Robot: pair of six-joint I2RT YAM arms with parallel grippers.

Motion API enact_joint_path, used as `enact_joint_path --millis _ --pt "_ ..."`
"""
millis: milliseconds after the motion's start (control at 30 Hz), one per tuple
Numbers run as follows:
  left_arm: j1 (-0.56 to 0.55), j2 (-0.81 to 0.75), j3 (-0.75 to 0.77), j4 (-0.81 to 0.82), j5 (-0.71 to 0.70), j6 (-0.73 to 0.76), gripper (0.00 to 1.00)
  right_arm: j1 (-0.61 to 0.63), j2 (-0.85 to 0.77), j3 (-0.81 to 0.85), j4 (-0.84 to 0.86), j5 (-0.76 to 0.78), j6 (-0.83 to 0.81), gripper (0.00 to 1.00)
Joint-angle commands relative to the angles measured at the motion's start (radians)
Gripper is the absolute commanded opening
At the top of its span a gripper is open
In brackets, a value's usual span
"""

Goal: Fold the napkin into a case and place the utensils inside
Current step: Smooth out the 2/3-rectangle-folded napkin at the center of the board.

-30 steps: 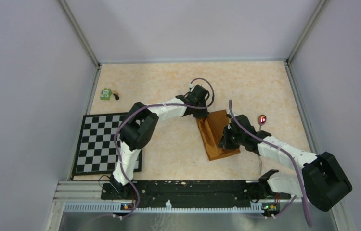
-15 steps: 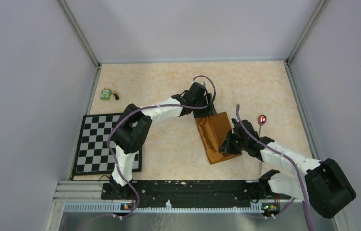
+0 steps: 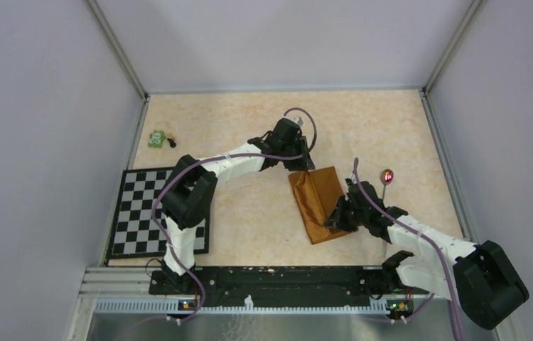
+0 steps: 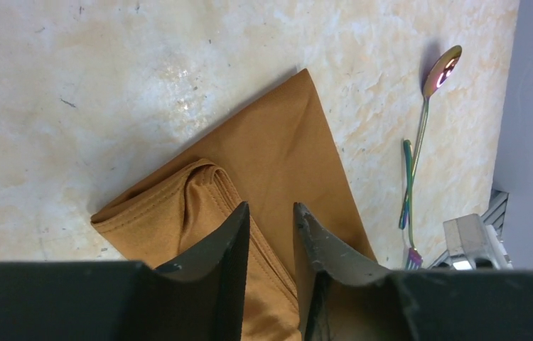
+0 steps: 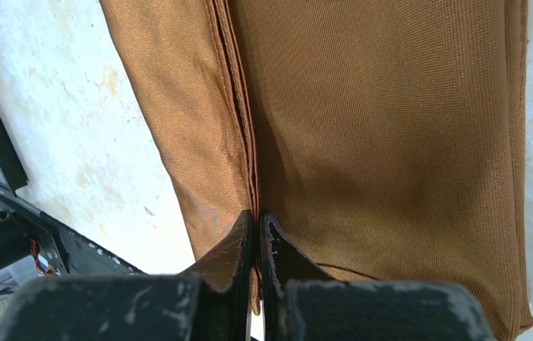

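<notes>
The rust-orange napkin (image 3: 318, 199) lies folded into a narrow rectangle at mid-table. It also shows in the left wrist view (image 4: 285, 149) and the right wrist view (image 5: 377, 106). My left gripper (image 3: 305, 165) hovers over its far end, jaws a little apart and empty (image 4: 271, 213). My right gripper (image 3: 336, 217) is at the napkin's near right edge, shut on a folded layer edge (image 5: 257, 217). An iridescent spoon (image 3: 387, 175) lies right of the napkin. In the left wrist view the spoon (image 4: 443, 67) lies beside another thin utensil (image 4: 407, 185).
A black-and-white checkered mat (image 3: 151, 213) lies at the left front. A small green toy (image 3: 155, 139) sits at the far left. Grey walls enclose the table on three sides. The black arm rail (image 3: 271, 280) runs along the near edge.
The napkin has kept much the same shape. My left gripper moved up and now stands open. My right gripper shifted slightly toward the near edge, still pinching cloth.
</notes>
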Motion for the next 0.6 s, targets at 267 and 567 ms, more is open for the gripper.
enact_joint_path --millis 267,567 --pt "0.019 0.066 0.022 0.017 0.056 0.031 0.19 -0.008 -0.032 -0.018 -0.001 0.045 0.018 0.00" --pt "0.029 0.144 0.062 0.014 0.081 0.041 0.11 -0.009 -0.051 -0.034 0.008 0.033 0.025 0.00"
